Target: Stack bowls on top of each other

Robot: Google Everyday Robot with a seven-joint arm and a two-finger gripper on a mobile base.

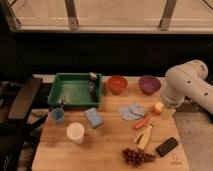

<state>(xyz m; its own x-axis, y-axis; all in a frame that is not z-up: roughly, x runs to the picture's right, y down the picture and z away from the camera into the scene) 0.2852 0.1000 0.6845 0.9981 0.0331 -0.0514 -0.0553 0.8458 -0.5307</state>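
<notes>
While the green tray (75, 90) fills the table's (100, 150) 10 o'clock corner, the red-orange bowl (117, 84) sits at the tray's 3 o'clock side. At 3 o'clock from it, a little apart, is the purple bowl (149, 84). The gripper (168, 111) hangs at 5 o'clock from the purple bowl, beside a small yellow fruit (158, 107). I cannot tell if it is spread or squeezed together.

the end effector (168, 111), raised above the table, is mostly hidden beneath the arm (186, 82).
</notes>
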